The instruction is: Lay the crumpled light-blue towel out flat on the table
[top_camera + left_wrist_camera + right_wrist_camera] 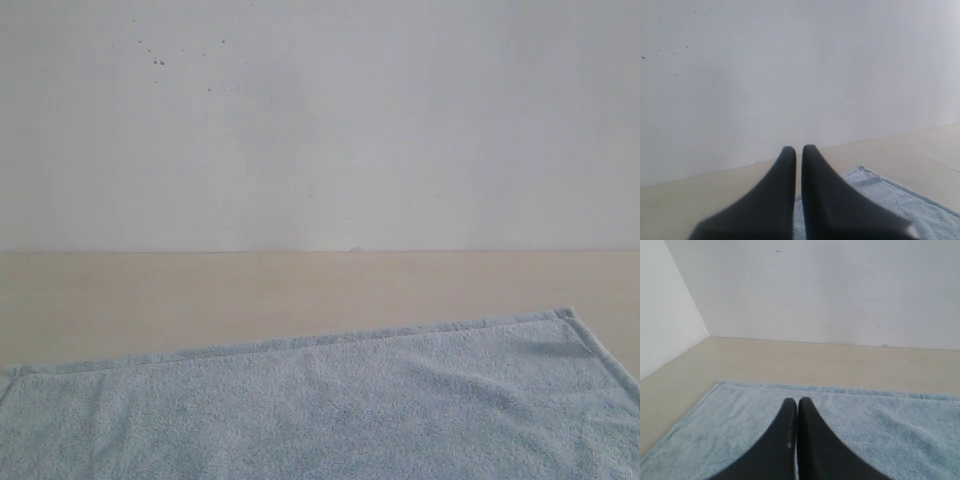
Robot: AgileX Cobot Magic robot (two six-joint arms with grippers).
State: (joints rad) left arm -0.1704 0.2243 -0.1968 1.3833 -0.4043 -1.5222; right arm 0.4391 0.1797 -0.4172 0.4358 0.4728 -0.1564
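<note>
The light-blue towel (330, 410) lies flat and smooth on the beige table (300, 290), filling the near part of the exterior view, its hemmed far edge running from left to right. Neither gripper shows in that view. In the left wrist view my left gripper (798, 150) is shut and empty, held above the table beside a towel (890, 200) corner. Seen from the right wrist, my right gripper (798, 402) is shut with nothing in it, above the spread towel (740, 425).
A white wall (320, 120) with small dark specks rises behind the table. In the right wrist view a second wall (665, 310) meets it at a corner. Bare table (815, 360) lies between the towel's far edge and the wall.
</note>
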